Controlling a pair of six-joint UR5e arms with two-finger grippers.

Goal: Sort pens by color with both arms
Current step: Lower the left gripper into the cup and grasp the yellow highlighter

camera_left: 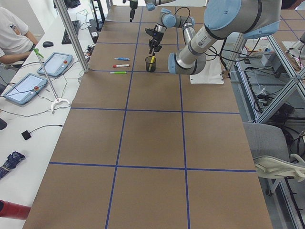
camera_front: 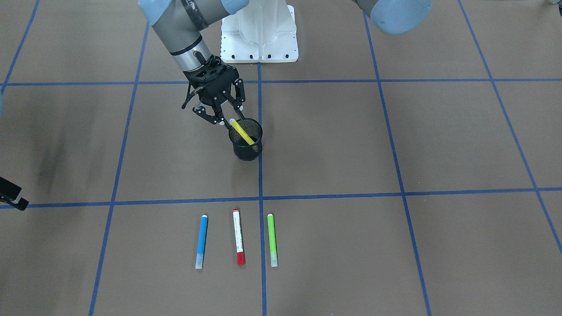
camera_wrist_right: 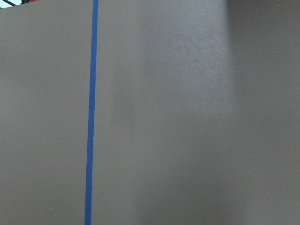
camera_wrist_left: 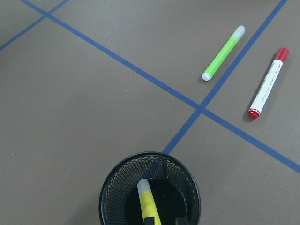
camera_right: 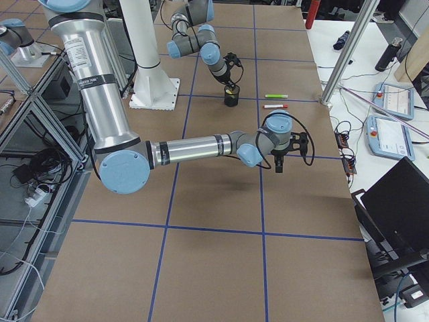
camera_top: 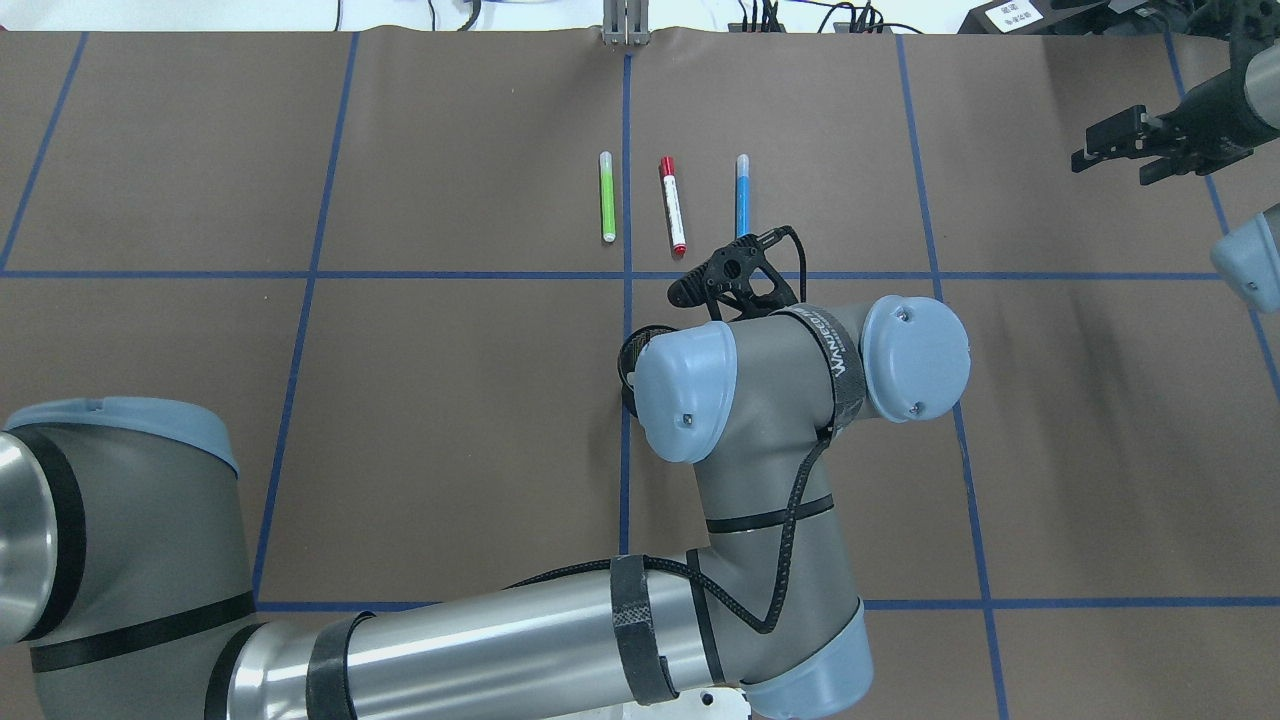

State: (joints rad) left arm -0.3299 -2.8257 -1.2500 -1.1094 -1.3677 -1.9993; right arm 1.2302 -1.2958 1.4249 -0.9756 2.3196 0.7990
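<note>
The left hand (camera_front: 232, 121) is open over the yellow pen (camera_front: 242, 132), which leans in the black cup (camera_front: 246, 150). The right hand (camera_top: 1112, 160) looks open and holds nothing.

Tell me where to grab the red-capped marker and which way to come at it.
Grip the red-capped marker at the middle of its white barrel, coming straight down, fingers closing across its width. It lies flat, so a side approach finds no hold, and the blue pen and green pen lie parallel on either side, with gaps that likely admit a finger.
</note>
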